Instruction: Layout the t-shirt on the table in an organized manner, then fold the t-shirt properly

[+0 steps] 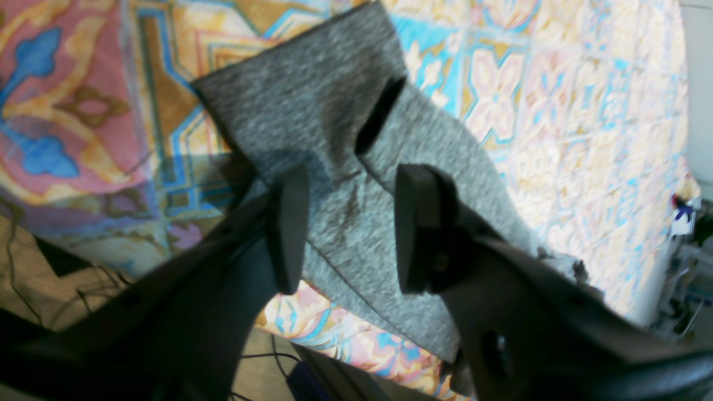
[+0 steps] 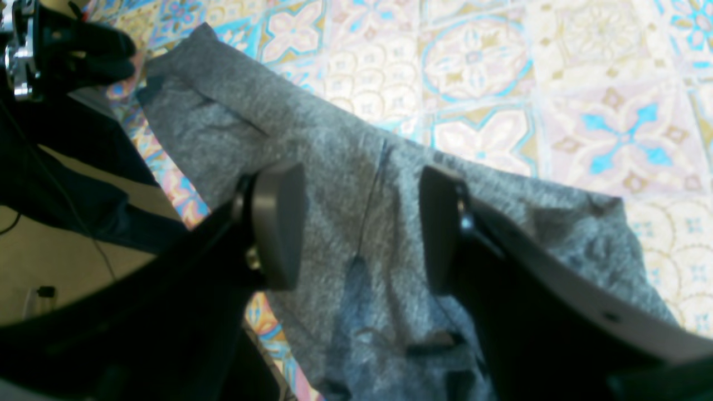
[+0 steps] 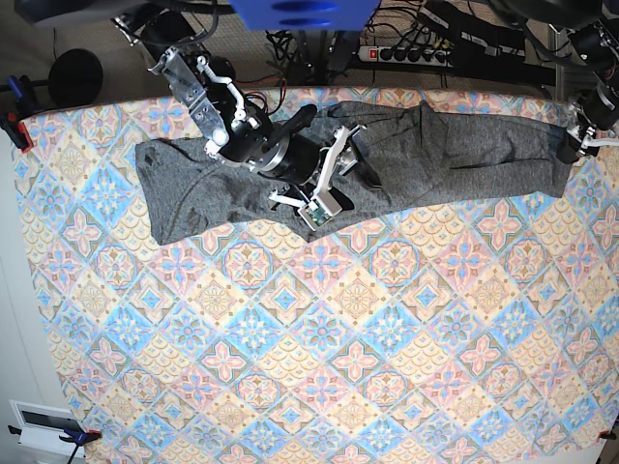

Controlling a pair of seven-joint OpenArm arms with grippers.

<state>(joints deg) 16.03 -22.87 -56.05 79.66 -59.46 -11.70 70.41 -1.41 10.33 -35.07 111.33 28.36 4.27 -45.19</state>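
The dark-grey t-shirt (image 3: 455,159) lies stretched along the far edge of the patterned table (image 3: 338,338), creased in the middle. My right gripper (image 3: 324,176) hovers over the shirt's middle. In the right wrist view the right gripper (image 2: 362,178) is open, with the wrinkled t-shirt (image 2: 334,128) below its fingers. My left gripper (image 3: 580,140) is at the shirt's far right end, by the table edge. In the left wrist view the left gripper (image 1: 356,178) stands open, its jaws apart over a flat strip of t-shirt (image 1: 312,100) on the table (image 1: 557,111).
A power strip with cables (image 3: 416,48) lies behind the table's far edge. A red clamp (image 3: 14,126) grips the left edge. A white box (image 3: 44,425) sits off the near left corner. The table edge and floor (image 1: 33,267) show close behind the left gripper.
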